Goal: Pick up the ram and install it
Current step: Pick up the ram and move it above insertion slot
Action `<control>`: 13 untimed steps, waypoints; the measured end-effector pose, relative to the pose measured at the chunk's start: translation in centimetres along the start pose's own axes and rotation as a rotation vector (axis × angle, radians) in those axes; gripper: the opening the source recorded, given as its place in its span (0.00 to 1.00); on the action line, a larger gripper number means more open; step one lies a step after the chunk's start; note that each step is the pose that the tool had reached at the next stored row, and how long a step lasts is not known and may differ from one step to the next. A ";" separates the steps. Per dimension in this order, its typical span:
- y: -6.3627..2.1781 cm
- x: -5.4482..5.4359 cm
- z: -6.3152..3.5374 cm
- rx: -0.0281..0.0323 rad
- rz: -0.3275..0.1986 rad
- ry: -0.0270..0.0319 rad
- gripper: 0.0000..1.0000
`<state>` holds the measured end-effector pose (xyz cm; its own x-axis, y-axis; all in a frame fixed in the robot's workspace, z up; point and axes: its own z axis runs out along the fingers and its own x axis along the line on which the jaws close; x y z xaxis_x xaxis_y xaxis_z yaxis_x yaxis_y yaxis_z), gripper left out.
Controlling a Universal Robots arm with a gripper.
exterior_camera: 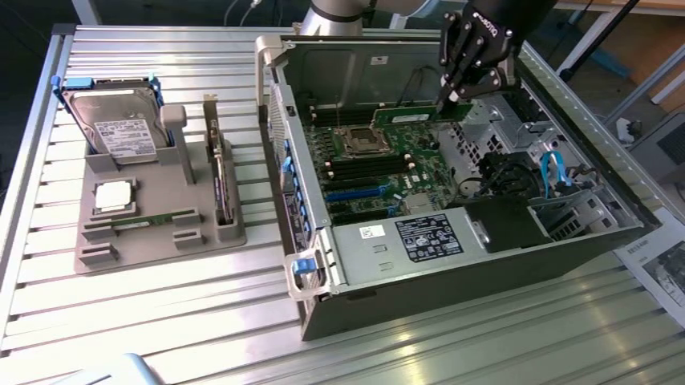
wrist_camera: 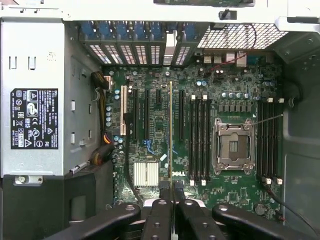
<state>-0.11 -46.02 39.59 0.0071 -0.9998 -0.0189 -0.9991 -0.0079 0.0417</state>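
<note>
Since my claw (exterior_camera: 463, 98) is pinched narrow on the ram (exterior_camera: 413, 117), the pick-up is done. The stick hangs above the motherboard (exterior_camera: 374, 172) inside the open case (exterior_camera: 450, 281), not yet seated. Seen from my wrist it runs edge-on, parallel to the dark memory slots (wrist_camera: 200, 140) and beside them. Seating is what remains, I judge. Room is tight: the processor socket (wrist_camera: 234, 146) sits between the slot banks, and the power supply (wrist_camera: 35, 120) and case walls close in around the board.
</note>
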 end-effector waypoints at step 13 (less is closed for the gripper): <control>-0.01 -0.7 0.10 0.0001 0.000 -0.0003 0.12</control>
<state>-0.11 -45.33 39.50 0.0071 -0.9998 -0.0192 -0.9991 -0.0079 0.0416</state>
